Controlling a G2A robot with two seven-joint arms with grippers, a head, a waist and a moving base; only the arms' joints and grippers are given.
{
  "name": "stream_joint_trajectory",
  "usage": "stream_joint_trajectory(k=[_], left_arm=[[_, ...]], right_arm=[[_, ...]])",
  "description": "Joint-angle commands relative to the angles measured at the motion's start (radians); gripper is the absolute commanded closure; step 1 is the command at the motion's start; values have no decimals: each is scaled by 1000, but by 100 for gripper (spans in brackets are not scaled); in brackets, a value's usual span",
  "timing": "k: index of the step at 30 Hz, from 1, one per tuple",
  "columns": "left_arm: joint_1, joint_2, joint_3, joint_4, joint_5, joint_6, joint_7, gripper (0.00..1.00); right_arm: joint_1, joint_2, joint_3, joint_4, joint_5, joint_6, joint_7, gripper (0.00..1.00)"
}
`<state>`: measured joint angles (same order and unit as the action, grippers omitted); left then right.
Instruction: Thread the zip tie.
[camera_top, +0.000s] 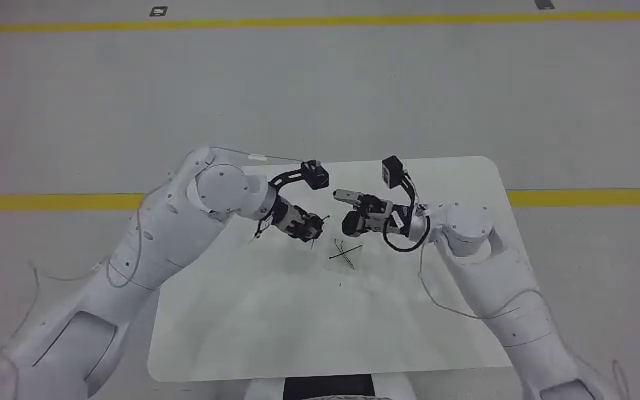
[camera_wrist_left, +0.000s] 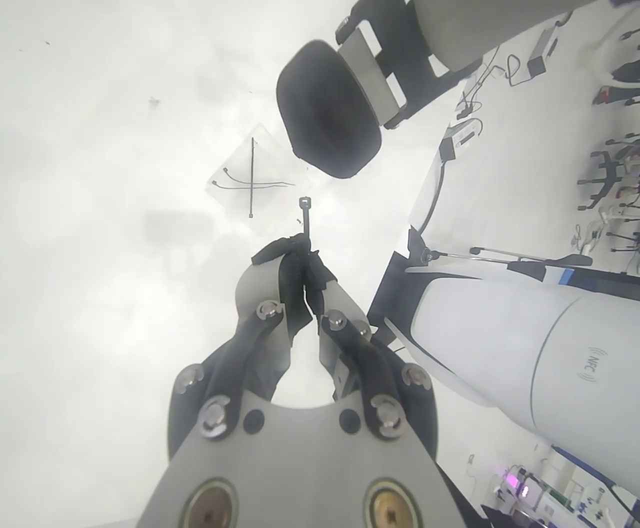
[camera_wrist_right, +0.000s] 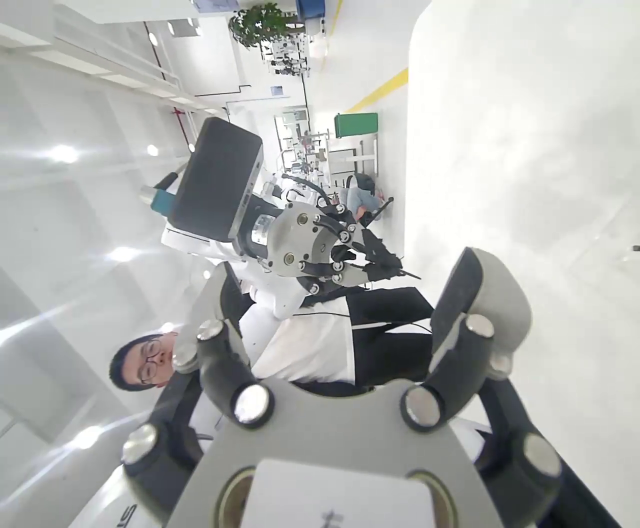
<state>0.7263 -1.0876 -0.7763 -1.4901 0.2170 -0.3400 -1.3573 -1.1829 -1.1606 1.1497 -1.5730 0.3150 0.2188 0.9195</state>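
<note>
My left gripper (camera_wrist_left: 301, 250) is shut on a black zip tie (camera_wrist_left: 305, 220), whose square head sticks out past the fingertips above the table. In the top view this gripper (camera_top: 310, 226) sits left of the table's middle. My right gripper (camera_top: 345, 210) faces it from the right, open and holding nothing, with a small gap between them. One of its black pads (camera_wrist_left: 327, 110) hangs just beyond the tie's head. In the right wrist view my right gripper (camera_wrist_right: 350, 295) stands wide open, and the left gripper (camera_wrist_right: 387, 265) shows beyond it with the tie (camera_wrist_right: 409, 273) poking out.
Several loose black zip ties (camera_top: 345, 252) lie crossed on the white table (camera_top: 450, 300), just below the two grippers; they also lie past the held tie (camera_wrist_left: 250, 182). Bare table surface surrounds them on every side.
</note>
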Motion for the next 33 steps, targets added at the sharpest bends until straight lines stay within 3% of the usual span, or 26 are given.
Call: stream_joint_trajectory(k=[1,12,14,19,27,33], left_arm=[[0,0,0,0,0,0,0,100],[0,0,0,0,0,0,0,100],[0,0,0,0,0,0,0,100],[0,0,0,0,0,0,0,100],[0,0,0,0,0,0,0,100],[0,0,0,0,0,0,0,100]], right_arm=[[0,0,0,0,0,0,0,0],[-4,8,-11,13,-68,35,-23,0],[-1,8,-14,8,-62,38,-24,43],[2,9,-22,1,-66,28,-10,79],[20,10,-45,2,-46,29,47,97],[38,8,-62,12,-42,12,42,93]])
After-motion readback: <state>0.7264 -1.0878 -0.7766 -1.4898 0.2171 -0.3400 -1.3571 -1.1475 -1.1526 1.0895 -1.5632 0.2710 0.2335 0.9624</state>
